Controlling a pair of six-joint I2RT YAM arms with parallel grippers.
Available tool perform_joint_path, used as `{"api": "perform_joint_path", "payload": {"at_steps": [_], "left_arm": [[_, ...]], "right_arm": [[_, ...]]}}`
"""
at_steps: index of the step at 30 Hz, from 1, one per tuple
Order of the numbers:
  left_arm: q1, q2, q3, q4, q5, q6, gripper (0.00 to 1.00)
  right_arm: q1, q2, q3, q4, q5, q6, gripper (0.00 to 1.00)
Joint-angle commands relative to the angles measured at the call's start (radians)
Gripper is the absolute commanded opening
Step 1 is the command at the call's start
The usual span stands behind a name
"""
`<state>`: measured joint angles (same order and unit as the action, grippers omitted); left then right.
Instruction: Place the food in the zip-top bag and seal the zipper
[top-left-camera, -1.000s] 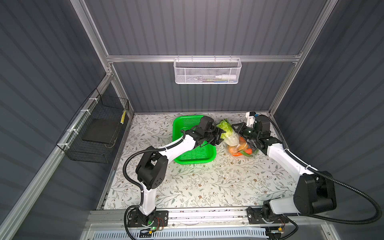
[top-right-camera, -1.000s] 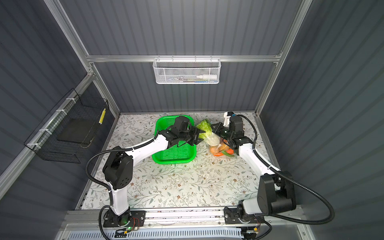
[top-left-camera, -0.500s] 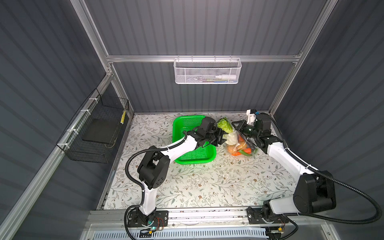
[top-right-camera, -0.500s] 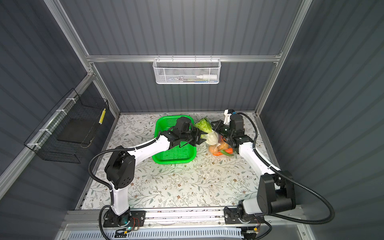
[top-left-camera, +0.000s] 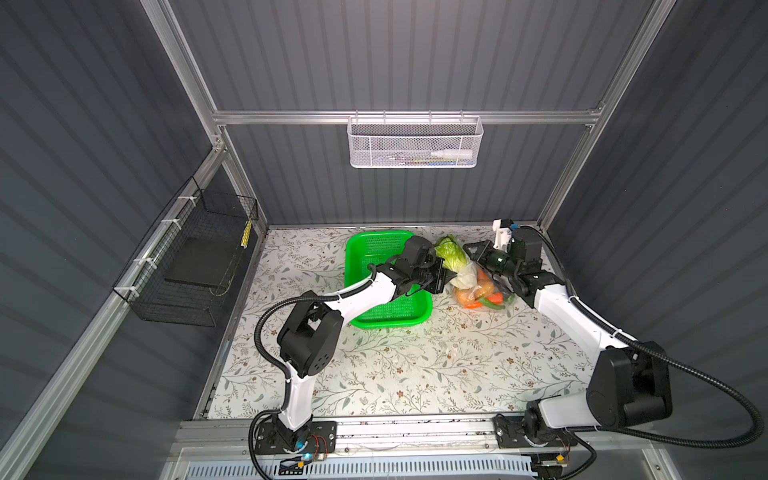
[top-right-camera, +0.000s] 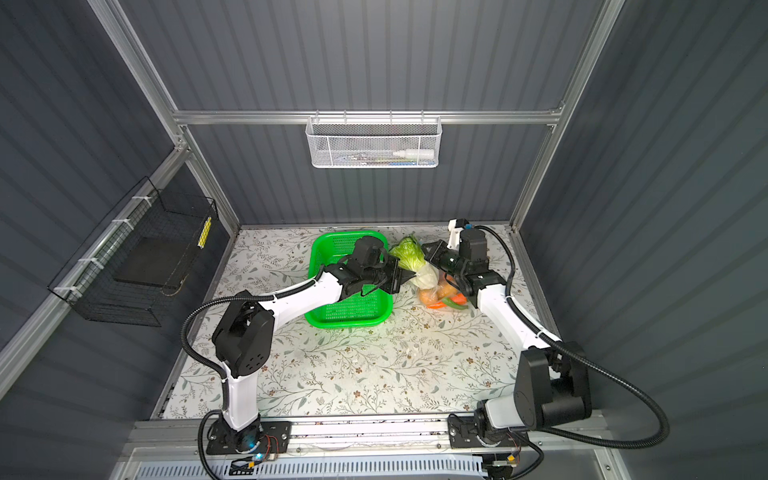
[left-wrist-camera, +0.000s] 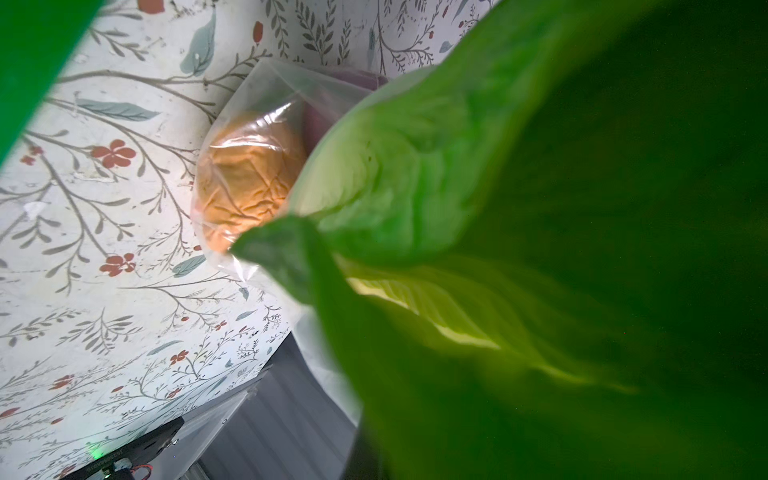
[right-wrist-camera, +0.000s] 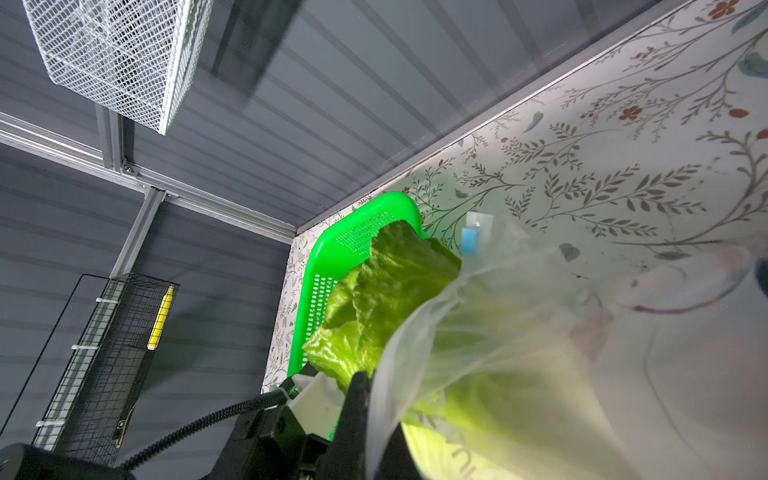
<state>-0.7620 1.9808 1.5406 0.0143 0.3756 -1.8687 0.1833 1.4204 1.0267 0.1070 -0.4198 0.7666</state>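
The right tool (top-left-camera: 471, 251) is closed on the bag (top-left-camera: 478, 286) at its mouth, and the left tool (top-left-camera: 445, 276) is pinched narrow against the opposite side, with the cabbage (top-left-camera: 451, 255) between them, its leafy half sticking out, above the table (top-left-camera: 415, 365).

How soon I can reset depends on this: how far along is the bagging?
Done: orange pieces lie inside the bag; the basket, where visible, shows no food. In hand: the cabbage is half in, leaves sticking out, the right end effector shut on the bag, the left end effector shut at its mouth. Left: push the cabbage in, run the slider.
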Motion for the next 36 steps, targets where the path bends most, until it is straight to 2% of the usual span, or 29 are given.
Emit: {"api": "perform_joint_path", "payload": {"at_steps": [1,4,6,11,14,20,27,31,34,36], "left_arm": [[0.042,-0.033,0.077,-0.168,-0.014,0.186,0.0],[0.082,-0.031,0.251,-0.407,-0.062,0.419,0.0],[0.103,-0.021,0.349,-0.535,-0.088,0.529,0.0],[0.116,0.029,0.538,-0.751,-0.103,0.715,0.0],[0.116,0.065,0.63,-0.84,-0.108,0.785,0.0],[0.109,0.025,0.602,-0.845,-0.124,0.848,0.0],[0.076,0.076,0.796,-0.909,-0.198,0.952,0.0],[0.076,0.094,0.852,-0.855,-0.224,0.966,0.0],[0.077,0.085,0.861,-0.807,-0.238,0.973,0.0],[0.068,0.076,0.816,-0.78,-0.211,0.965,0.0]], "right_arm": [[0.002,-0.018,0.006,0.056,-0.029,0.007,0.0],[0.004,-0.019,0.002,0.056,-0.045,0.01,0.0],[0.005,-0.027,-0.011,0.064,-0.048,0.018,0.0],[0.004,-0.035,-0.034,0.09,-0.064,0.045,0.0],[0.005,-0.046,-0.047,0.1,-0.065,0.062,0.0],[-0.007,-0.117,-0.077,0.033,0.007,0.042,0.0],[-0.044,-0.156,0.039,-0.081,-0.001,-0.032,0.0],[-0.045,-0.136,0.134,-0.146,-0.03,-0.075,0.0],[-0.047,-0.153,0.165,-0.191,0.007,-0.116,0.0],[-0.048,-0.169,0.161,-0.228,0.055,-0.154,0.0]]}}
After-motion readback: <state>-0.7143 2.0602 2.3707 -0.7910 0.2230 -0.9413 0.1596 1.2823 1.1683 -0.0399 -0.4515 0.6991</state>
